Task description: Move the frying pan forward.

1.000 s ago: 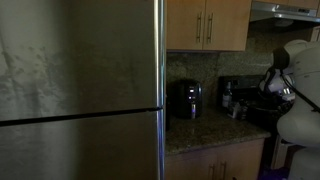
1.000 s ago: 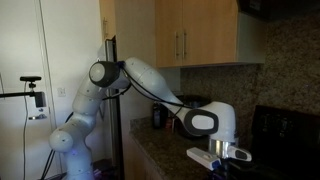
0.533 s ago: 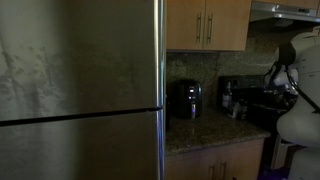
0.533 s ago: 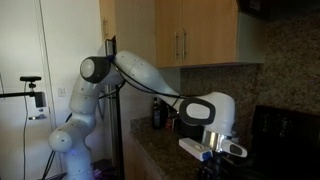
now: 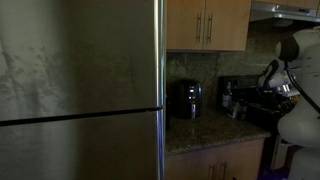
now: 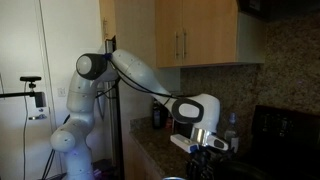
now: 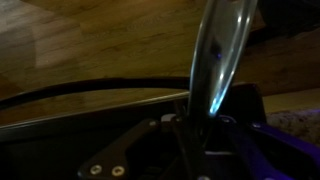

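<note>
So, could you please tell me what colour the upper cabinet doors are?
The cabinet doors are light tan wood, clearest in an exterior view.

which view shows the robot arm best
An exterior view shows the whole arm, from base to wrist, reaching over the counter. In an exterior view filled mostly by the fridge, only white links show at the edge. The wrist view shows no links.

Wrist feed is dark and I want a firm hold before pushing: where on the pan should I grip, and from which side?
Probably the handle: it is the one long, narrow, shiny part sticking out past the dark curved bar of the oven door handle. Come from above and close across its narrow width. It looks already held.
</note>
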Controlling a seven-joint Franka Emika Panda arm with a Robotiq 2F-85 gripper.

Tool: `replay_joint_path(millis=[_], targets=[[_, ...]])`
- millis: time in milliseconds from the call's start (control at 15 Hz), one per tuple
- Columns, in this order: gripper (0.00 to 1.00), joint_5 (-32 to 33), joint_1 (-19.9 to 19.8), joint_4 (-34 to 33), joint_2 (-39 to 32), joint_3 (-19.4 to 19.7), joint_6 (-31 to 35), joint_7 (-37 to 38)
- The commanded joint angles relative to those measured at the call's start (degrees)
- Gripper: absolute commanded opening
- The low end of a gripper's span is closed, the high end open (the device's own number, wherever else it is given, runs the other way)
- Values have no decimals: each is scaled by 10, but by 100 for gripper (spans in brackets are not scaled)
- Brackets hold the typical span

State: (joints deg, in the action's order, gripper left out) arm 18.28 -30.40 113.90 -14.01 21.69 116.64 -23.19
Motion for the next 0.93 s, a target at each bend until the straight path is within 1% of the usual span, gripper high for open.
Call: replay_joint_path(millis=[0,67,267,467,667,867], targets=[[2,46,24,39,31,10,8,14],[2,67,27,37,23,15,2,23],[2,128,19,18,-19,38,1,59],[2,175,10,18,-37,58,7,68],[2,177,-2,11,-51,62,10,51],[2,156,-17,-11,-64,62,10,39]])
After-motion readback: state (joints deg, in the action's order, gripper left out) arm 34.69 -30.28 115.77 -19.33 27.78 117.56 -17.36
